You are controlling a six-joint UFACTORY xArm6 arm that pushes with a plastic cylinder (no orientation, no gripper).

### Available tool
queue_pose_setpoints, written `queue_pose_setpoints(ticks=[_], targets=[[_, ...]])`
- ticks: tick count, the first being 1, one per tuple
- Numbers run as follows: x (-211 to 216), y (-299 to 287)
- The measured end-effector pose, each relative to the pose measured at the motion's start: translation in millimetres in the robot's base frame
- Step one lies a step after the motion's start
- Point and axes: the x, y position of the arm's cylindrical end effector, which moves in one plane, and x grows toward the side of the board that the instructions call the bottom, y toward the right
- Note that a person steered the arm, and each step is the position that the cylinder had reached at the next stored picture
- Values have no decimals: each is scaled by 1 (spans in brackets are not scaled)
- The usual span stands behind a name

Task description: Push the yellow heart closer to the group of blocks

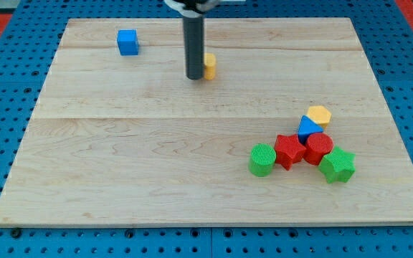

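Observation:
The yellow heart lies near the view's top centre, partly hidden behind my rod. My tip rests on the board touching or just left of the heart. The group of blocks sits at the view's lower right: a yellow hexagon, a blue triangle, a red cylinder, a red star, a green cylinder and a green star.
A blue cube stands alone at the view's top left. The wooden board lies on a blue perforated surface, with its edges all in view.

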Motion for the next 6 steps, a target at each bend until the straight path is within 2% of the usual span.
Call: queue_pose_setpoints(ticks=[1, 2, 3, 4, 5, 6], targets=[[-35, -24], [-48, 20], [48, 79], [91, 79], [74, 59], [92, 36]])
